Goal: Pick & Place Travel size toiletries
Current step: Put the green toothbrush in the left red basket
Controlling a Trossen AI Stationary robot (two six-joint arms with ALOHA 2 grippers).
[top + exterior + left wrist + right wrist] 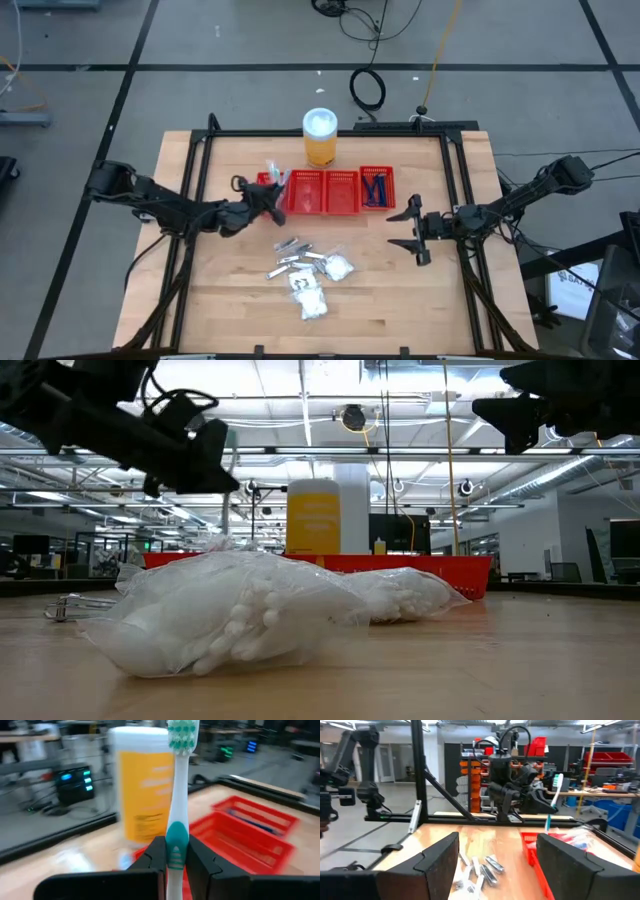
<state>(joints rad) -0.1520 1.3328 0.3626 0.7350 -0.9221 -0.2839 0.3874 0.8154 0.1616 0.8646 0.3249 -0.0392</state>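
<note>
Toiletries: one item, a white toothbrush [176,795] with teal grip and green-white bristles, clamped upright between the left gripper's [175,856] fingers, above the left end of the red tray [327,192]. From overhead the brush is barely made out, hidden among the gripper parts. Handle's lower end cut off in the left wrist view.

Remaining toiletries on the table in front of the tray: silvery nail clippers and white packets [339,267], loosely grouped. Table-level view blocked mostly by a crinkly packet [225,615] close up; clippers only glimpsed at far left.

Dark blue items lie in the tray's rightmost compartment; details too small to tell.

Orange jar [320,138] with white lid stands just behind the tray.

Right gripper [414,232] hovers over bare table right of the pile, fingers wide apart, holding nothing.
</note>
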